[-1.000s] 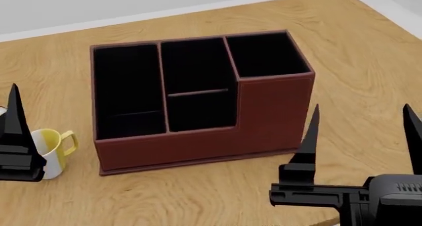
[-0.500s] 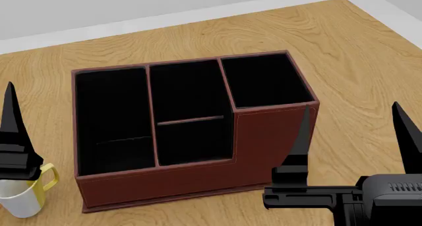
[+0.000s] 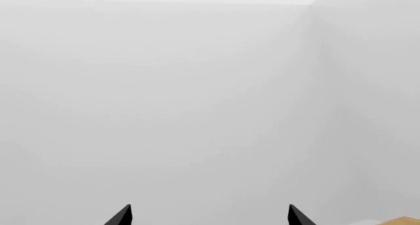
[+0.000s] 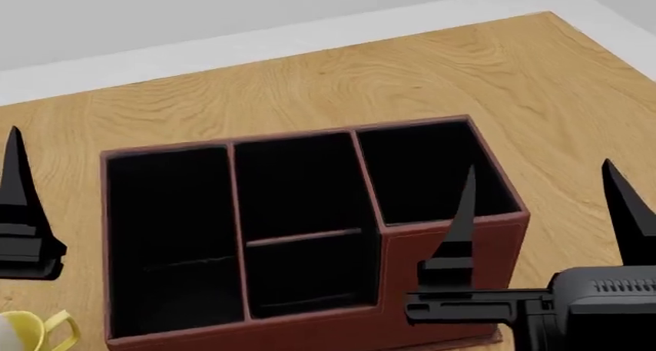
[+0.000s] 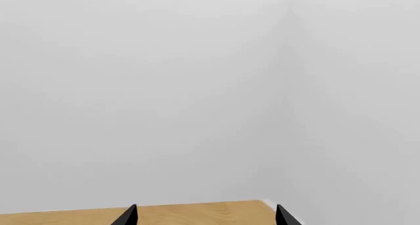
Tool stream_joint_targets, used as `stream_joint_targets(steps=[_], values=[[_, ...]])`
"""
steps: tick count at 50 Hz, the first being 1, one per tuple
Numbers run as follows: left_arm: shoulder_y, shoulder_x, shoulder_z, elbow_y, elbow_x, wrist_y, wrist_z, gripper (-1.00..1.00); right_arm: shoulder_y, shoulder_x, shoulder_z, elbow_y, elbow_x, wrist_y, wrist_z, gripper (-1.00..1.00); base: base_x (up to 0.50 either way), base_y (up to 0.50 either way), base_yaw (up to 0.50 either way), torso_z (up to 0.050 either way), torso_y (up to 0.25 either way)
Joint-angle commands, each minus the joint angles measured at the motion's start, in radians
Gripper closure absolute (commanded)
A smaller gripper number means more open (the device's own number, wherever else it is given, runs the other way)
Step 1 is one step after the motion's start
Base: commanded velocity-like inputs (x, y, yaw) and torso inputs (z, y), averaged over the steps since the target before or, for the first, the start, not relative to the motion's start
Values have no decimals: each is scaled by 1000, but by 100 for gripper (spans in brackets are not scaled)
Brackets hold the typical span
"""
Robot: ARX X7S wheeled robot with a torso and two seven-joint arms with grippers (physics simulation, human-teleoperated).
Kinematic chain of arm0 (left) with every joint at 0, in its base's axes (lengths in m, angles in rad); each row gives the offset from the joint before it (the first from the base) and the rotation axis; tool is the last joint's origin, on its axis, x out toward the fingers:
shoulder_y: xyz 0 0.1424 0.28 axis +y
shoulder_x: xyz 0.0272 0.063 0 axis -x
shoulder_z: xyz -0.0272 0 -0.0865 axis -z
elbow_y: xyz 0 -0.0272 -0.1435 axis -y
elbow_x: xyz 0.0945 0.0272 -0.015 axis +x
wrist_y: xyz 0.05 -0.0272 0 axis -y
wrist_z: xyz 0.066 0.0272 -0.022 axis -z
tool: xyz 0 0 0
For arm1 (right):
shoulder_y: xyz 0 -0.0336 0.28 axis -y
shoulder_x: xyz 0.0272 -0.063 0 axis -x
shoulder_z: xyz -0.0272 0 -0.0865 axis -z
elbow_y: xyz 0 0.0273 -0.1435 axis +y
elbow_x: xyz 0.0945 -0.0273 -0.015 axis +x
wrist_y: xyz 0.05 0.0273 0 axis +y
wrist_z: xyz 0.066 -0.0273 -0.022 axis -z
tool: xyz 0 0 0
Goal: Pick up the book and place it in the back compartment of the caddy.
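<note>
Red-brown caddy (image 4: 451,251) lay ahead of both spread, empty claws, right claw (image 4: 538,205) nearer than left claw (image 3: 208,216); no book was visible, its bearing undeterminable.

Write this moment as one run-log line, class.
left tool: open, empty | right tool: open, empty | caddy: on table, compartments look empty | book: not in view | mug: beside caddy
</note>
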Motion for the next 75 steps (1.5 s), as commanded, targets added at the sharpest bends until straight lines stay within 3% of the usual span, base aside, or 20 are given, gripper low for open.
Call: stream_joint_targets(steps=[1, 14, 25, 62, 70, 75], values=[[-1, -4, -3, 3, -2, -3, -4, -100, 3, 9, -21, -3, -9, 6, 12, -100, 356, 400, 0, 0, 0], [0, -6, 2, -5, 1, 4, -6, -100, -18, 13, -20, -2, -5, -64, -13, -100, 24, 28, -1, 0, 0], [7, -5, 9, -18, 8, 23, -7, -100, 1, 6, 0, 3, 43, -9, -3, -100, 332, -362, 0, 0, 1], [-1, -12, -44, 10, -57, -5, -21, -100, -6, 11, -3, -5, 42, -20, 25, -100, 40, 0, 0, 0, 0], [-126, -63, -159, 96, -225, -269, -54, -100, -9, 12, 4, 2, 58, -30, 16, -100, 0, 0, 0, 0, 0], [-247, -145, -182, 106, -260, -371, -34, -100, -10, 13, 10, -2, 67, -30, 16, -100, 0, 0, 0, 0, 0]])
